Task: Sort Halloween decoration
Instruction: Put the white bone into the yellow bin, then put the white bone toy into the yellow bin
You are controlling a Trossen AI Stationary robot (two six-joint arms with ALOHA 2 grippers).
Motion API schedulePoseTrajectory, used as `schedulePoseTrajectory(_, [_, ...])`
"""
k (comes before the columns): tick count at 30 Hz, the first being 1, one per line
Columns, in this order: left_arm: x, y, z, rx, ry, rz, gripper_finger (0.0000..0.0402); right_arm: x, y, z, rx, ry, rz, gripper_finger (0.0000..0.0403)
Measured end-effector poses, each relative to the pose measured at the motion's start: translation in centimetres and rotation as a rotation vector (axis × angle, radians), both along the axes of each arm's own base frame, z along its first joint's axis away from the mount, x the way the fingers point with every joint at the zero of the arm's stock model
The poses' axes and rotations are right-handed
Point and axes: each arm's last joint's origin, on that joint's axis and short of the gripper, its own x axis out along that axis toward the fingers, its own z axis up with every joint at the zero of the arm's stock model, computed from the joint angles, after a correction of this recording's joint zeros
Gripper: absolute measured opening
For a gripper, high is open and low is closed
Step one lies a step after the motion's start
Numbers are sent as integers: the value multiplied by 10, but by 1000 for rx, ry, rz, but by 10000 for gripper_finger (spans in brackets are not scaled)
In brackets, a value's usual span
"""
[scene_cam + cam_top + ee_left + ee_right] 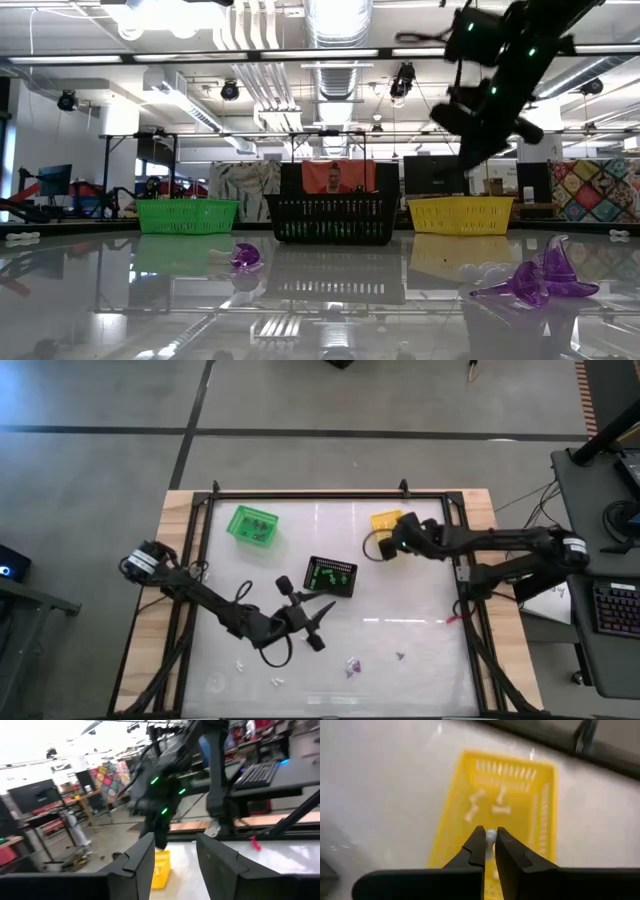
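Observation:
Three baskets stand on the glossy table: green (252,525), black (331,575) and yellow (386,519). My right gripper (490,840) hovers over the yellow basket (495,815), shut on a small white trinket; more white trinkets (500,810) lie inside it. My left gripper (175,847) stands open and level beside the black basket's near side (322,610), with nothing between its fingers. Loose purple trinkets (352,668) (540,282) and white trinkets (277,682) lie near the table's front edge. My right gripper pinches the white trinket (490,836) between its two fingertips. The fingers slant down from the table's right side. The trinket is lifted clear, above the yellow basket's inside.
Another purple trinket (399,656) and a white one (240,665) lie on the near part of the table. A black frame (330,495) runs around the tabletop. A desk with keyboards (615,605) stands to the right of the table.

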Motion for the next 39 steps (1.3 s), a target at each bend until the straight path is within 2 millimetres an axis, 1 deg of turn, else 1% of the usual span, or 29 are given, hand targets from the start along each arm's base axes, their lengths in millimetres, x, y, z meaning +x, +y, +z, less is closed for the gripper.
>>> schedulePoseTrajectory(3, [-1,1,1,0,-5,-23,113,2,-15,-11,46,53,3,13])
schedulePoseTrajectory(7, [-6,3,3,-22,-15,-36,90,3,-24,-21,60,113,-11,13])
schedulePoseTrajectory(11, [-24,14,14,-74,-11,-44,61,6,-26,-27,59,131,-3,17])
schedulePoseTrajectory(13, [-38,20,20,-113,10,-80,45,8,-27,-28,57,130,0,30])
schedulePoseTrajectory(16, [-60,31,21,-212,81,-199,25,8,-27,-28,59,131,-3,64])
schedulePoseTrajectory(18, [-72,38,21,-295,126,-256,11,8,-27,-28,59,128,-4,91])
schedulePoseTrajectory(20, [-84,43,17,-356,188,-277,3,8,-27,-27,59,124,-6,115])
schedulePoseTrajectory(24, [-99,49,6,-425,339,-283,5,8,-27,-27,62,116,-15,152])
schedulePoseTrajectory(28, [-106,49,-4,-486,502,-360,6,9,-27,-24,67,103,-11,170])
schedulePoseTrajectory(33, [-106,45,-16,-516,618,-430,14,14,-26,-10,103,52,27,171])
schedulePoseTrajectory(39, [-100,40,-29,-529,677,-432,51,19,-14,11,108,38,87,162])
